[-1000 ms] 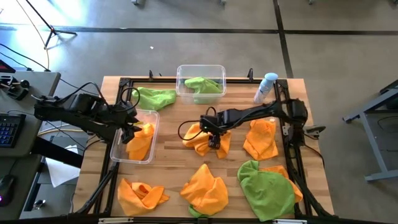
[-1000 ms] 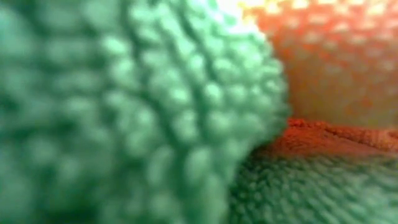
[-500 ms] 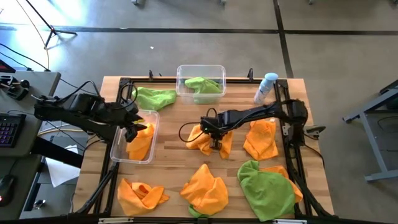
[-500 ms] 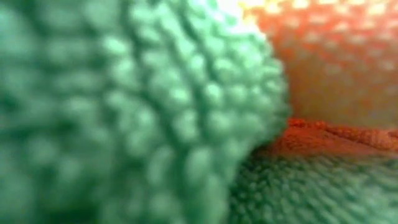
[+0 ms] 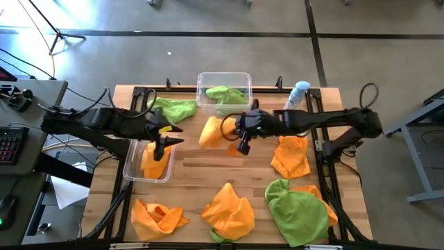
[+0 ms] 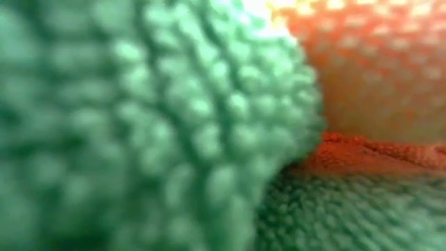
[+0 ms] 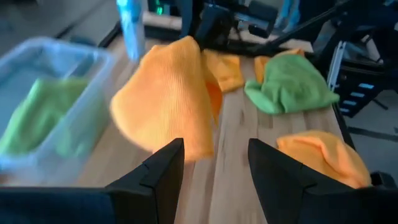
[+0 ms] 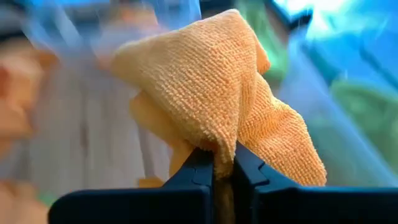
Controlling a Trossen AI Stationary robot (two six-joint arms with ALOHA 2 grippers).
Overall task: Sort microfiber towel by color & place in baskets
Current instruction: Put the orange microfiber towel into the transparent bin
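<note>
Wooden planks of the tabletop (image 5: 198, 173) fill the middle of the high view, and along its lower edge lie two orange towels (image 5: 158, 215) (image 5: 229, 208) and a large green towel (image 5: 298, 212), with another orange one (image 5: 291, 154) just above it at right. At centre left, a clear basket (image 5: 132, 167) holds an orange cloth (image 5: 154, 161); the left tool (image 5: 166, 135) hangs over its upper edge with its fingers parted and nothing between them. Right of it, at frame centre, the right tool (image 5: 239, 132) is clenched on a lifted orange towel (image 5: 214, 130), which hangs clear of the wood. Toward the upper edge, a loose green towel (image 5: 173, 109) lies beside the second basket (image 5: 205, 80), which contains a green cloth (image 5: 225, 96). A blue-capped spray bottle (image 5: 297, 96) stands at the upper right. Green and orange fabric presses against the low camera.
</note>
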